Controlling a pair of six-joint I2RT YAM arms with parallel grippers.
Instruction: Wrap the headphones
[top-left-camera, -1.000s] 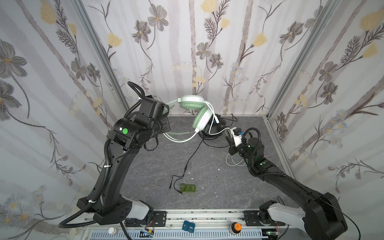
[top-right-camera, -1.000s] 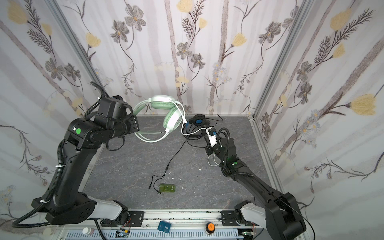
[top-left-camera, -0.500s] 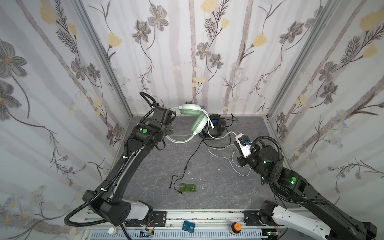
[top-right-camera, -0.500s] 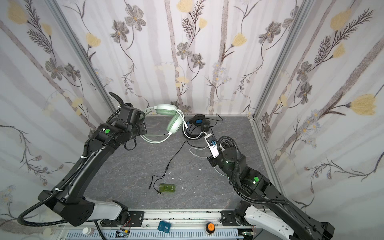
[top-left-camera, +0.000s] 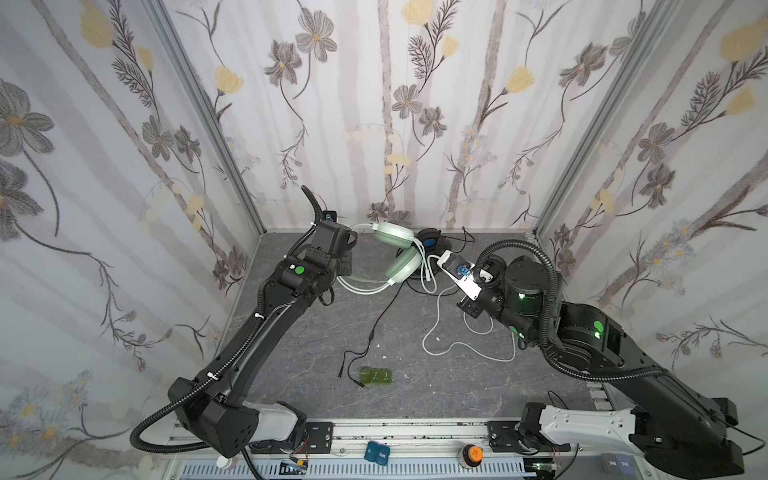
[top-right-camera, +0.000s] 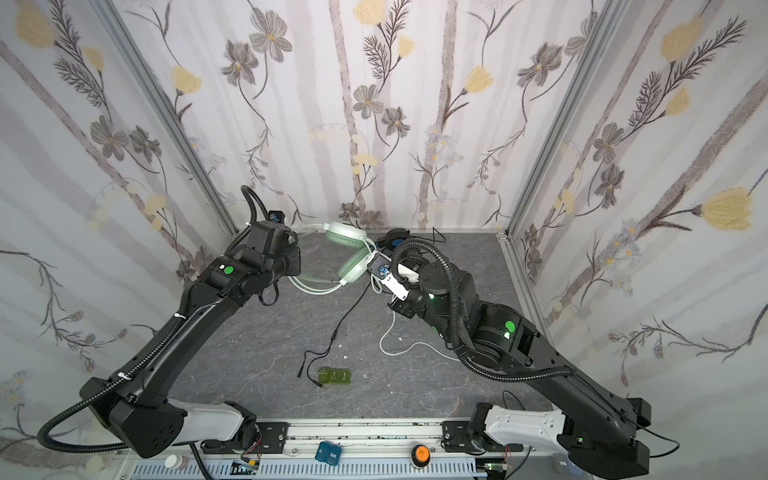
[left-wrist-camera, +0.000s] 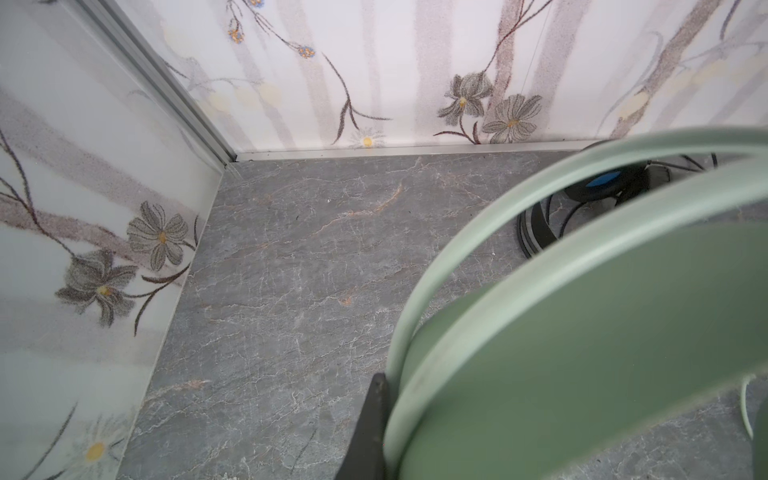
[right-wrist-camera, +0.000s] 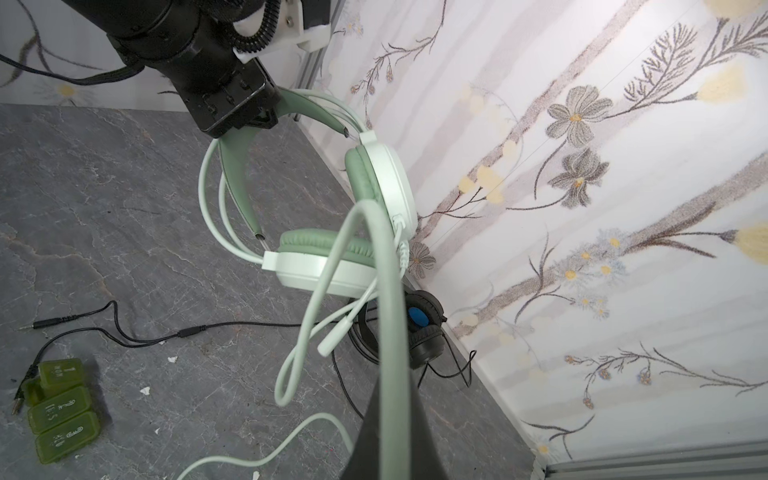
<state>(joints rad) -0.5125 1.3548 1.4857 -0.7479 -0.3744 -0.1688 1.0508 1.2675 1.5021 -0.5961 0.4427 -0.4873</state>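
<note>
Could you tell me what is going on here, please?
The left jaws are shut on the band of the green headset, holding it near the back wall. The right jaws are shut on its white cable, much of which trails loose on the table. The black headset lies untouched by the back wall.

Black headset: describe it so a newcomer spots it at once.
Look along the foot of the flowered back wall, near its middle. There, on the grey floor beside the mint green headset, lies the black headset. It alone is black, with a blue patch inside its ear cup.
</note>
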